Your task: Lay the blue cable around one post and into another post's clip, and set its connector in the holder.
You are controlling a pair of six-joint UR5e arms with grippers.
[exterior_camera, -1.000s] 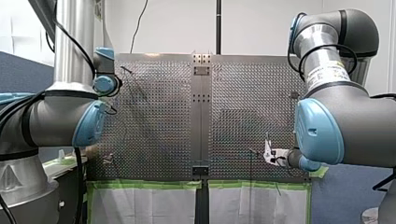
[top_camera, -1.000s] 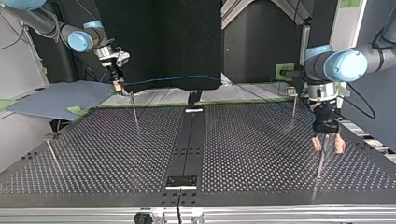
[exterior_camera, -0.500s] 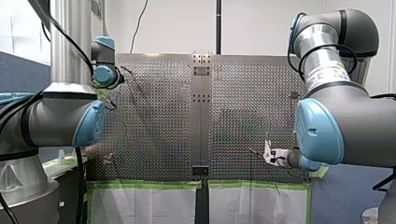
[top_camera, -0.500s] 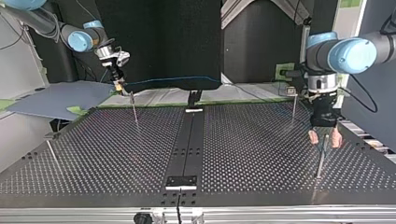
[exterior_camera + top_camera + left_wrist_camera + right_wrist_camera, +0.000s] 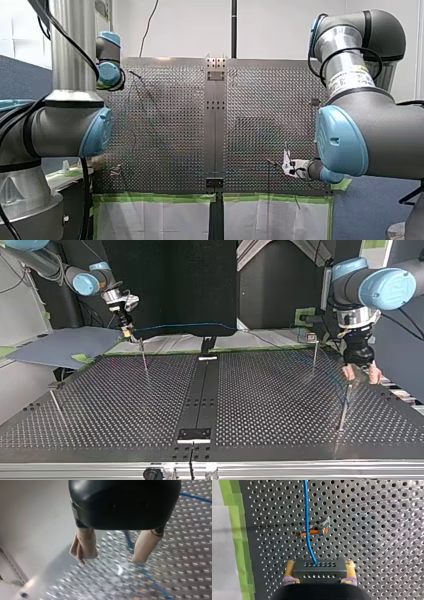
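The blue cable [image 5: 185, 326] hangs from the black connector [image 5: 319, 571], on which my right gripper [image 5: 320, 565] is shut with its yellow pads. That gripper [image 5: 128, 332] hovers at the top view's far left, above a thin post [image 5: 144, 357]. Ahead of the connector the cable [image 5: 306, 517] passes over an orange-marked clip [image 5: 312, 532]. My left gripper [image 5: 361, 373] stands open at the top view's right, just above and beyond another post [image 5: 344, 407]. Between its beige pads [image 5: 147, 542] nothing is held. The cable [image 5: 130, 542] lies on the plate below them.
The perforated table [image 5: 125, 405] carries two more posts, one [image 5: 314, 352] at the far right and one [image 5: 55, 405] at the near left of the top view. A black centre strip holds a small bracket [image 5: 194, 434] near the front edge. Green tape [image 5: 237, 530] marks the plate's edge.
My left gripper has risen from beside the right-hand post and drifted toward the top view's right and far side, still open. My right gripper and the connector have stayed put.
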